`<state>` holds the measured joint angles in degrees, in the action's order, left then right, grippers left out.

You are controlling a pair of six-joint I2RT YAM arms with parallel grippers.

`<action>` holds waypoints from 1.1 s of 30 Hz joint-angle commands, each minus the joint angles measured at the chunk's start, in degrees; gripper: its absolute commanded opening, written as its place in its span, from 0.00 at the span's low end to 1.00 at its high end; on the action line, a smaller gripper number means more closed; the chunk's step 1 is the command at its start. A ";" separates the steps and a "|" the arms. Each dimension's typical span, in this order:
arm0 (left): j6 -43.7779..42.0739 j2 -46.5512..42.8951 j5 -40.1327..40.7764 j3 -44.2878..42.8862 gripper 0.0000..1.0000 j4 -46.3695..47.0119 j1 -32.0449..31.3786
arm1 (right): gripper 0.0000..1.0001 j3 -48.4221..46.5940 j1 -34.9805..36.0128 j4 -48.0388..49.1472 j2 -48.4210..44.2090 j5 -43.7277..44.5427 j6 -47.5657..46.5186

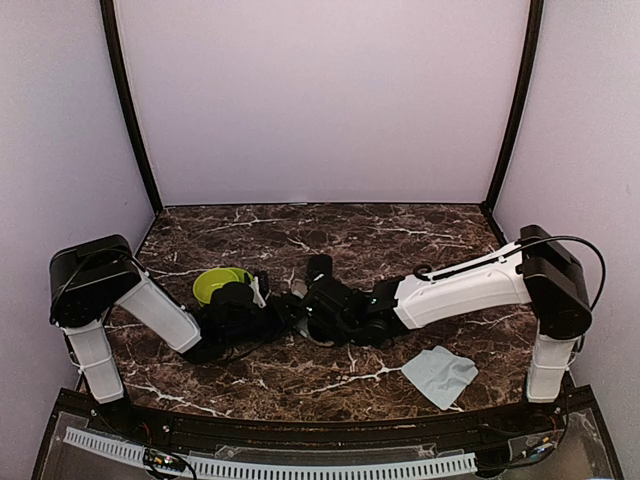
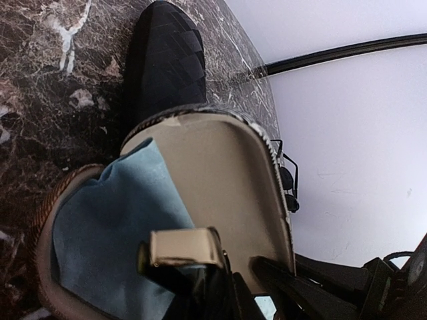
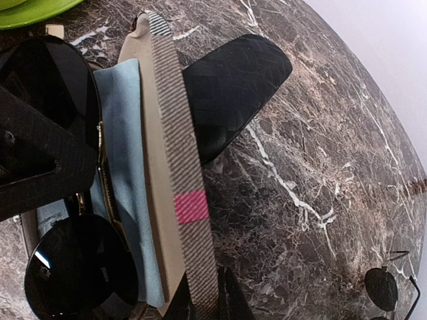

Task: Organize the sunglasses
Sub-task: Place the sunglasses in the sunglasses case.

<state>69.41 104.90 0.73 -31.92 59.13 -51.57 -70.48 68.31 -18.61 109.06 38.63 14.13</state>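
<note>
now: dark-lensed gold wire-frame sunglasses [image 3: 80, 280] lie in open brown striped case [image 3: 177, 167], long axis 12-to-6 | right claw [image 3: 207, 303] pinching case rim | left claw [image 2: 200, 293] over them, grip can't tell tbh | likely next: round-lensed pair [image 3: 382, 288] on marble desk [image 3: 300, 173], 3 o'clock of right claw, right arm nearer

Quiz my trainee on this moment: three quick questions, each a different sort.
1. True or false: the black case lies open.
2. What lies in the open striped case beneath the sunglasses? A) blue cloth B) foam C) nothing
3. Fill in: a second pair lies on the ____, outside both cases.
Key: 1 false; 2 A; 3 table.
</note>
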 commanded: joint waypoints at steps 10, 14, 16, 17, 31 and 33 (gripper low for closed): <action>2.13 2.05 2.67 0.06 0.15 5.75 0.25 | 0.00 -3.97 1.04 -1.46 1.53 2.04 2.51; 1.55 2.06 2.87 0.09 0.17 4.89 -0.02 | 0.00 -4.44 1.08 -1.83 2.14 2.04 2.54; 1.59 2.02 2.88 0.13 0.19 4.62 -0.11 | 0.00 -4.58 1.08 -2.05 2.26 2.05 2.49; 1.68 1.98 2.90 0.31 0.21 4.47 -0.11 | 0.00 -4.66 1.08 -2.11 2.27 2.06 2.53; 2.15 -0.57 3.13 1.91 0.33 1.44 -1.05 | 0.00 -4.80 1.08 -2.48 2.15 2.76 2.41; 2.06 -0.90 3.09 1.92 0.34 0.96 -1.28 | 0.00 -4.92 1.11 -2.52 2.24 2.92 2.39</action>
<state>72.07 106.87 3.05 -30.85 61.76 -52.34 -73.38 68.97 -22.65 110.96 38.98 15.53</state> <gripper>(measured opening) 0.333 0.072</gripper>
